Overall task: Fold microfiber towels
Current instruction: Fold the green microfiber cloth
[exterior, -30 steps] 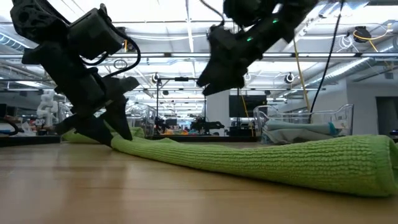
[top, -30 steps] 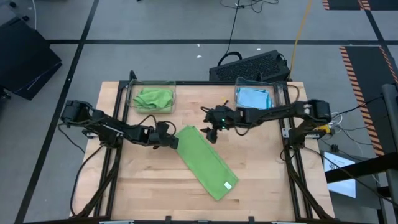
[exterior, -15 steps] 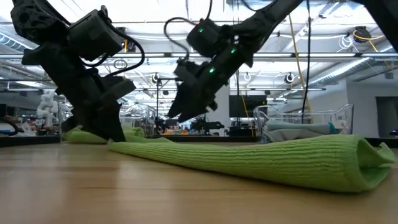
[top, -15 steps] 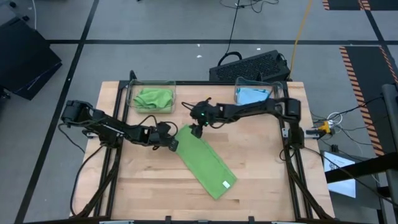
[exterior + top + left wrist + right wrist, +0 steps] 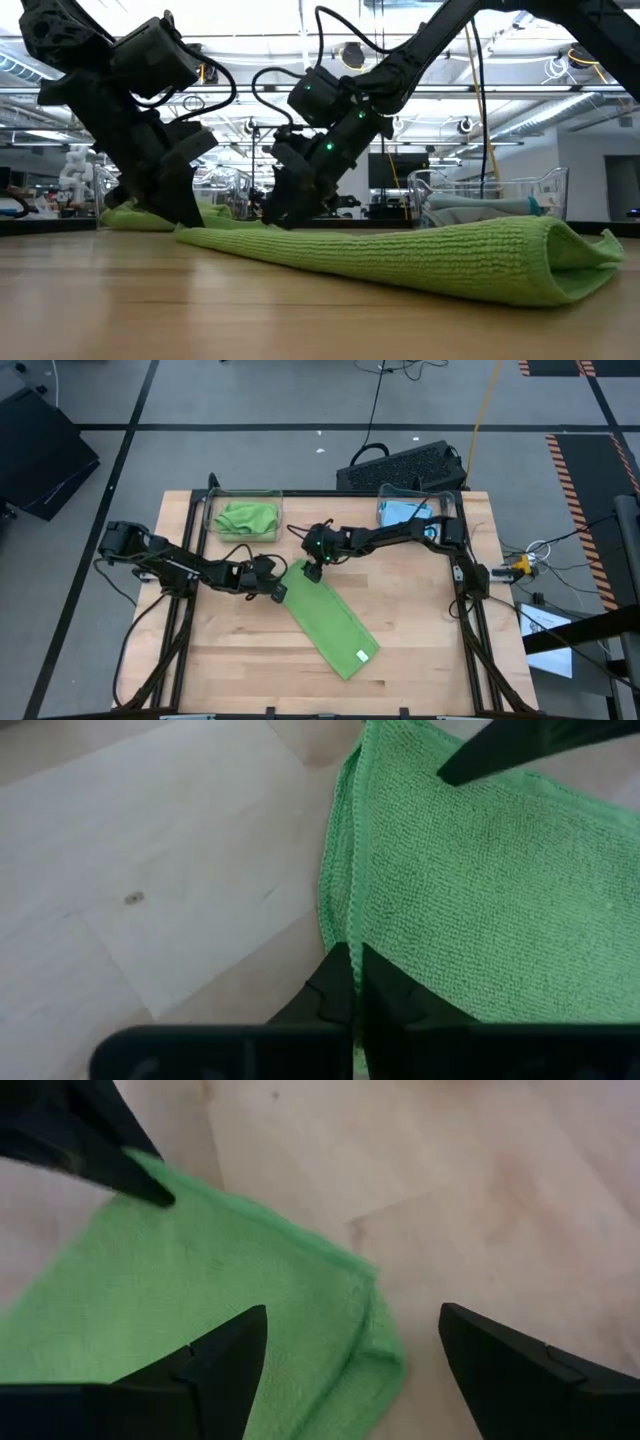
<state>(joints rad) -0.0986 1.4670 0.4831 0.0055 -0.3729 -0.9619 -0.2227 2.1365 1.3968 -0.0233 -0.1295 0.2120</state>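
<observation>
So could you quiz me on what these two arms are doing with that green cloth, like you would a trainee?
1. True or false: the left gripper is shut on a corner of the lime green towel.
2. How do the right gripper's jaws stand? A) wide open over the towel's other near corner B) clamped on a blue towel C) resting in a bin
3. What lies in the clear bin at the table's far left?

Key
1. True: its fingers pinch the towel's edge.
2. A: the corner lies between the spread jaws, not yet gripped.
3. A crumpled green towel; the other bin holds a blue towel.
</observation>
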